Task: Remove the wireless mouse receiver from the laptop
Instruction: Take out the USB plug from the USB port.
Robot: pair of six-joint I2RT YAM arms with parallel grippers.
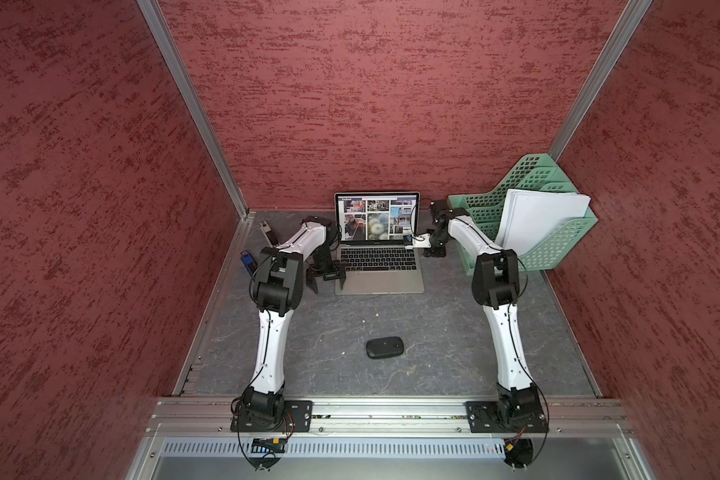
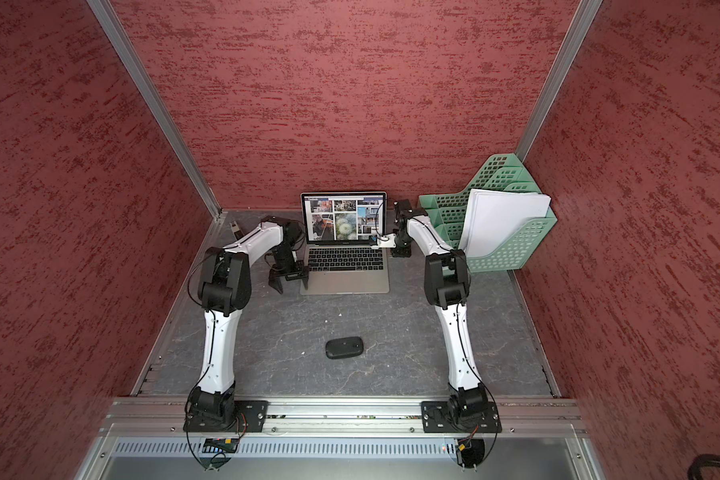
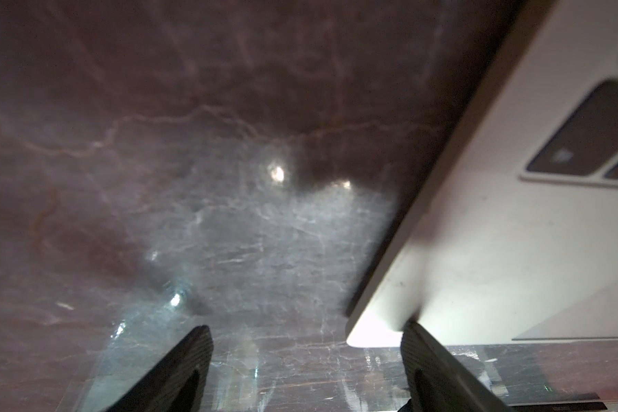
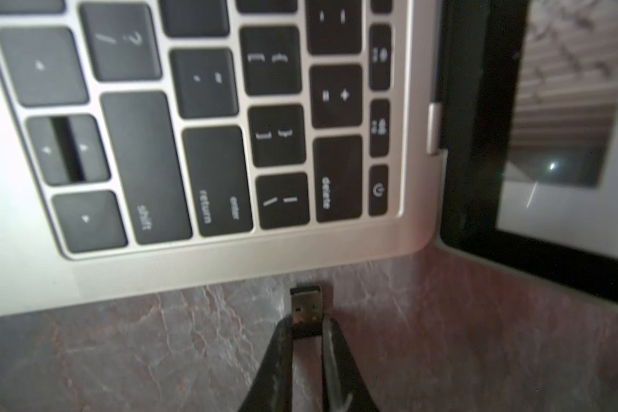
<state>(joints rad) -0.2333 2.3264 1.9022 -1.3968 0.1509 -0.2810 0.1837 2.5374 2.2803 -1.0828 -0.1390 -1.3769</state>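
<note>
Worktop (image 1: 433, 332): grey, marbled, walled in red; seen whole only in the top views.

Green file rack (image 1: 558, 249): stands at the back right corner and holds white sheets. Its near end is partly hidden by the right arm.

Laptop (image 1: 379, 270): open at the back centre with the screen lit. The wrist views show only cropped corners of it (image 4: 229, 264).

Black mouse (image 2: 344, 348): lies alone at the worktop's centre, well apart from the laptop.

Left hand (image 3: 304, 331): jaws spread wide and holding nothing. One finger is at the laptop's front left corner and its mate is over bare worktop. Whether the finger touches the corner cannot be told.

Right hand (image 4: 307, 328): jaws nearly together, pinching the wireless mouse receiver (image 4: 305, 303) by its dark cap. In the top views its fingers are hidden behind the wrist.

The receiver's metal plug is exposed and is just beside the laptop's right edge, near the delete key and clear of the edge. It is too small to make out in either top view.
</note>
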